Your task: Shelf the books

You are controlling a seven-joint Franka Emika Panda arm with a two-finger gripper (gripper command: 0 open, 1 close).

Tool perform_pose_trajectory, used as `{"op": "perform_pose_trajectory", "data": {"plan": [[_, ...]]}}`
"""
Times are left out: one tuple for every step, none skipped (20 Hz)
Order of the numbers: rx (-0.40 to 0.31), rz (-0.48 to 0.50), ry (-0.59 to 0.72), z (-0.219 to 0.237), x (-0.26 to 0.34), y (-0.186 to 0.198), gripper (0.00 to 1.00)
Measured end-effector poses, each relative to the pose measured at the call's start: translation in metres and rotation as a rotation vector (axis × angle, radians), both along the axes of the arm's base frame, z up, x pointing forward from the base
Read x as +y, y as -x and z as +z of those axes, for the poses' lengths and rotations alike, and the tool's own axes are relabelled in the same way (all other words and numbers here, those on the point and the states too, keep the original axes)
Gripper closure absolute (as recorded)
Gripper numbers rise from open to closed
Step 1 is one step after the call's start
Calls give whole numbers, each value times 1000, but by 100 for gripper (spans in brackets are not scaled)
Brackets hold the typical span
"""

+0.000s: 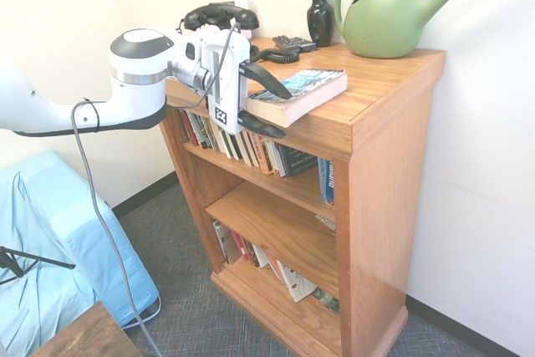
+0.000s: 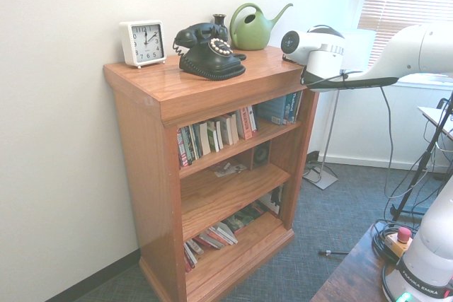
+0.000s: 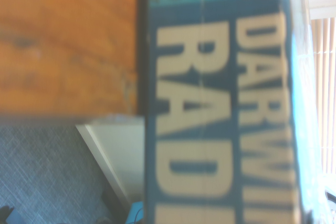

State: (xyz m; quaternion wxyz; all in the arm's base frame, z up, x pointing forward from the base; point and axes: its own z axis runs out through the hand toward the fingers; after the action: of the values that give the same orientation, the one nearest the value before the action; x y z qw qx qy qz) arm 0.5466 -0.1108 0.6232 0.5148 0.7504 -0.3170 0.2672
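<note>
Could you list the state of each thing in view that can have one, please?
Gripper: open, fingers either side of the book's near end, not closed on it.
Book: lying flat on the bookcase top, one end overhanging the edge.
Phone: handset on its cradle.
Watering can: upright.
Vase: upright.
Clock: upright.
Shelved books: standing, leaning.

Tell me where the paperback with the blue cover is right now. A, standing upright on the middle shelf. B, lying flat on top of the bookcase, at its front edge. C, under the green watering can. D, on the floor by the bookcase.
B: the paperback lies flat on the bookcase top, at its front edge, with the open gripper around its end.
</note>
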Motion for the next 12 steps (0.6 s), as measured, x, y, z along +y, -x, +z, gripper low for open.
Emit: {"op": "perform_pose_trajectory", "data": {"plan": [[2, 1, 0, -2, 0, -4, 0], [3, 4, 0, -3, 1, -7, 100], [5, 5, -1, -5, 2, -11, 100], [5, 6, -1, -5, 2, -13, 100], [3, 6, -1, -5, 2, -15, 100], [0, 6, 0, -4, 2, -16, 100], [-3, 6, 0, -1, 2, -16, 100], [-7, 6, 0, 1, 2, -16, 100], [-12, 7, 1, 4, 1, -16, 100], [-15, 6, 1, 7, 0, -16, 100], [-17, 4, 1, 8, -1, -16, 100], [-17, 1, 1, 8, -2, -16, 100]]}}
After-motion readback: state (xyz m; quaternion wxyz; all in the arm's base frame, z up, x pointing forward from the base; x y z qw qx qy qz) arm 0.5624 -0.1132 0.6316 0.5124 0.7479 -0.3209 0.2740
